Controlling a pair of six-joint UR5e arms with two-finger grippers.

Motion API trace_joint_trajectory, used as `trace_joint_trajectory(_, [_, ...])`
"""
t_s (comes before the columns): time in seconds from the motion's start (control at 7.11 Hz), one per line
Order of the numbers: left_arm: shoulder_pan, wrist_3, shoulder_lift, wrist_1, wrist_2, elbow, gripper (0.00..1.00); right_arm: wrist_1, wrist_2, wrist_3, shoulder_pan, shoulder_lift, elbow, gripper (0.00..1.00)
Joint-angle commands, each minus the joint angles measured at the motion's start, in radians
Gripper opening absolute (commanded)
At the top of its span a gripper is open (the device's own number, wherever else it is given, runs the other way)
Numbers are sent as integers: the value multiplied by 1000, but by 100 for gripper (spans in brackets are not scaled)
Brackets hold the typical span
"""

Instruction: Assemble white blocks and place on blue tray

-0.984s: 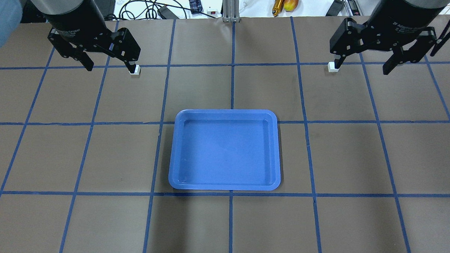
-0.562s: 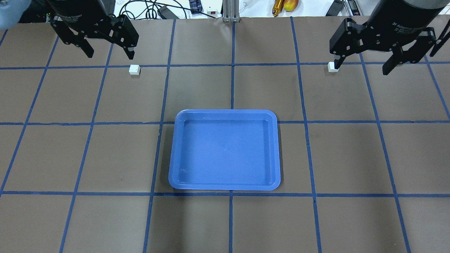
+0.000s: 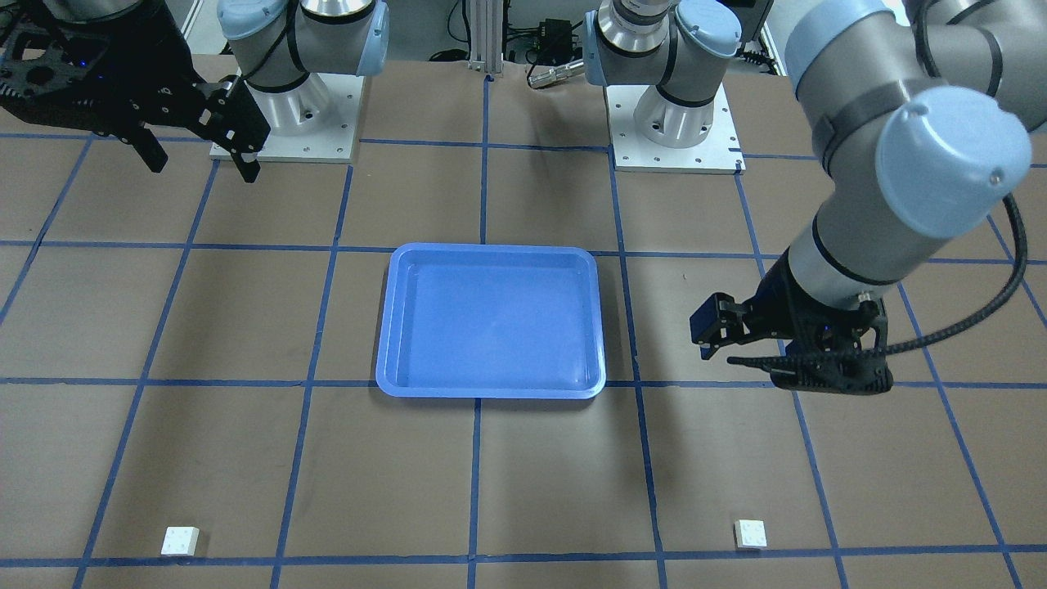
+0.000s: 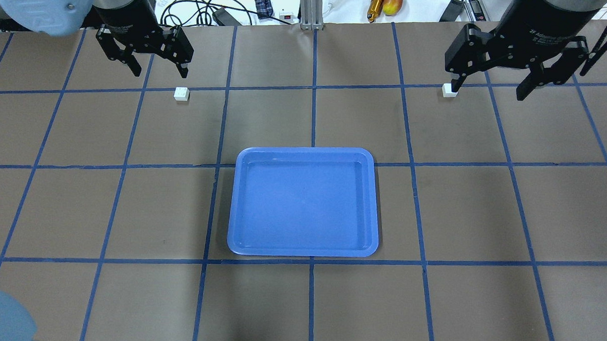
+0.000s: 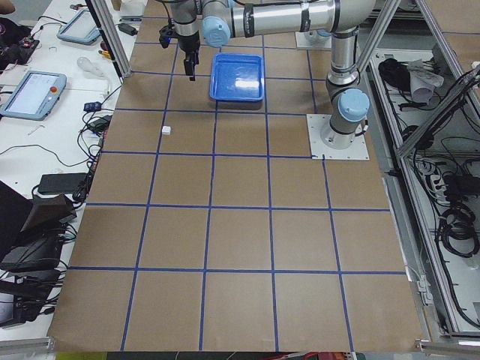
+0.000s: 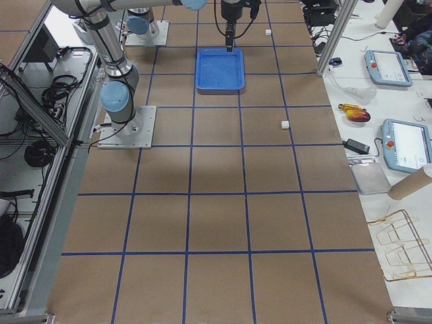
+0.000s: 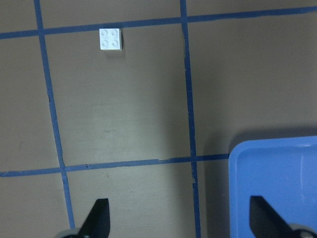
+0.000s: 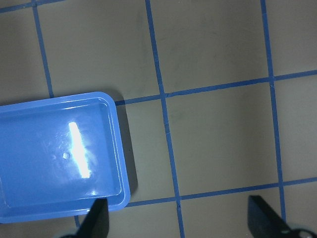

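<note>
Nearest lies the large shallow blue plastic tray point(image 4: 302, 201). Beyond its left corner sits one small white studded plastic block point(image 4: 181, 94). Beyond its right corner the other block point(image 4: 449, 91) is partly hidden by a finger of the right gripper point(image 4: 488, 91). That and the left gripper point(image 4: 159, 72) hang with fingers wide apart, gripping nothing. Farthest, black cables point(image 4: 188, 7) trail off-table.

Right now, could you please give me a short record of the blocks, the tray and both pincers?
Blue tray: empty, mid-table
Left white block: on the table, outside the tray
Right white block: on the table, not joined to the other
Left pincer: open, holding nothing
Right pincer: open, holding nothing
</note>
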Motion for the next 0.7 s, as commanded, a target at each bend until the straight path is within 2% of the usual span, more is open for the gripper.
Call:
trace_joint_trajectory(0.0, [18, 73, -109, 104, 15, 1, 100, 2, -4, -1, 0, 0, -1, 100])
trace_joint_trajectory(0.14, [59, 130, -137, 144, 55, 4, 100, -1, -7, -6, -1, 2, 4, 100])
trace_joint_trajectory(0.28, [71, 117, -206, 194, 55, 75, 100, -3, -5, -32, -8, 8, 7, 100])
trace_joint_trajectory(0.42, [71, 139, -287, 195, 54, 165, 100, -16, -1, -187, -14, 28, 7, 100])
trace_joint_trajectory(0.56, [71, 165, -349, 198, 55, 197, 100, -41, 2, -292, -23, 75, 5, 100])
